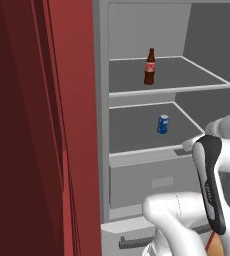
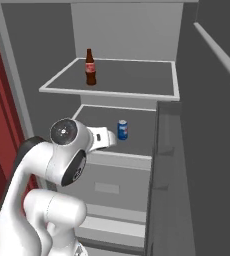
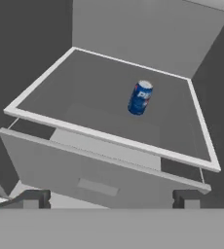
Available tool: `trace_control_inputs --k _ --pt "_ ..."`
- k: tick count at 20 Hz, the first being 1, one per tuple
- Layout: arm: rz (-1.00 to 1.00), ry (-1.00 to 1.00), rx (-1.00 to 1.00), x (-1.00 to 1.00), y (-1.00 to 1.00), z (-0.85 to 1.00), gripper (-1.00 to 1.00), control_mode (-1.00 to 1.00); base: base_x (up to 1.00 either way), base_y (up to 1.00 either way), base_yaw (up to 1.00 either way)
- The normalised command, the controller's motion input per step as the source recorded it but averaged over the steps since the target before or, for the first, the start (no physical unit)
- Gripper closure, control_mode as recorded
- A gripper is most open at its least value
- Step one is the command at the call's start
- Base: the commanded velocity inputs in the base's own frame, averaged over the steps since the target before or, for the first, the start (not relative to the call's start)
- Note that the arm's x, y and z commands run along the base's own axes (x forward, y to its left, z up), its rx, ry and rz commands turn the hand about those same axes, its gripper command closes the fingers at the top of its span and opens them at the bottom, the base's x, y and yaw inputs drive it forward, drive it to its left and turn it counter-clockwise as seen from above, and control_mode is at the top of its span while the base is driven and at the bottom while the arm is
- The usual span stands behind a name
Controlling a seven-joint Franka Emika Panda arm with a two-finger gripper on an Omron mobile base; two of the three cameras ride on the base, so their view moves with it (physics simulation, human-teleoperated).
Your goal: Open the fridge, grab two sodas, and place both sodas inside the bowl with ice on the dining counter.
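1. The fridge (image 1: pixel 104 150) stands open, grey inside, with white-edged shelves.
2. One soda (image 1: pixel 149 67), a dark brown bottle with a red label, stands upright on the upper shelf (image 1: pixel 187 75).
3. A blue can (image 3: pixel 140 97) stands on the lower shelf (image 3: pixel 60 92), toward two o'clock of centre in the hand view; a pale drawer (image 3: pixel 94 170) sits below.
4. The end effector (image 3: pixel 111 198) is spread wide, holding nothing.

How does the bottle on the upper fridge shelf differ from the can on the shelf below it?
The bottle is dark brown with a narrow neck and a red label; the can is blue, short and straight-sided. The bottle stands taller than the can. The bottle sits on the upper shelf, the can on the lower shelf. Both stand upright, each alone on its shelf in the open fridge.
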Motion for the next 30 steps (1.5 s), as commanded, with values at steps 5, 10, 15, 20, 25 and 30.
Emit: trace_control_inputs --k 5,10,15,20,25,30 --pt "-0.04 -0.08 0.11 0.24 0.2 -0.1 -1.0 -1.0 0.0 0.0 0.0" --pt "-0.08 -0.03 0.05 0.26 0.11 -0.04 -1.0 -1.0 0.0 0.0 0.0" --pt "-0.04 0.0 0.02 0.37 -0.02 -0.03 -1.0 -1.0 0.0 0.0 0.0" --pt "0.0 0.0 0.03 0.47 -0.34 -0.09 -1.0 -1.0 0.0 0.0 0.0" --pt "0.0 0.0 0.03 0.47 -0.36 -0.03 -1.0 -1.0 0.0 0.0 0.0" --pt "0.0 0.0 0.03 0.44 0.0 0.0 -1.0 -1.0 0.0 0.0 0.0"
